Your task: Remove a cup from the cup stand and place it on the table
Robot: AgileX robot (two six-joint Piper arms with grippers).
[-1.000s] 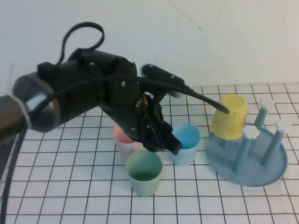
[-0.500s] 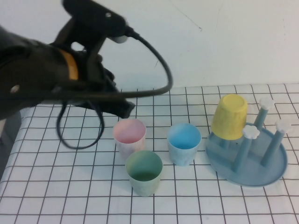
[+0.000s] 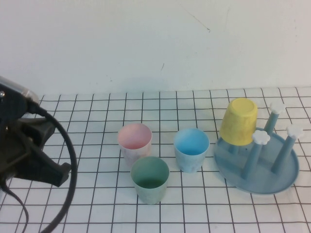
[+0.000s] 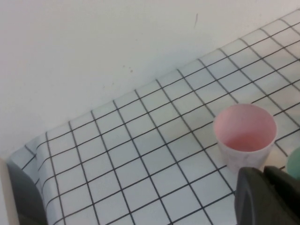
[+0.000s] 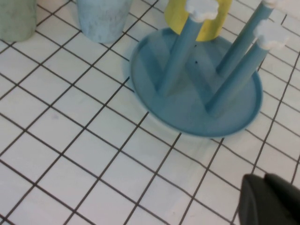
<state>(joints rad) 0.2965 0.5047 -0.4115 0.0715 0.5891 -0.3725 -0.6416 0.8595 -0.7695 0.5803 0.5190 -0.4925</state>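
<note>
Standing upright on the table [image 3: 87, 204], the cup [image 3: 149, 179] was free of the stand [image 3: 257, 165]. The left gripper [image 3: 41, 165] sat well left; the right gripper [image 5: 269, 201] hovered near the stand. Both grippers' jaws were shut. A careless sweep could topple the close-packed cups.

No text, label, brand, number or sign can be read anywhere in these views. The cups, the cup stand, the wall and the arm parts carry no lettering, and the surface shows only its plain black grid of squares.
</note>
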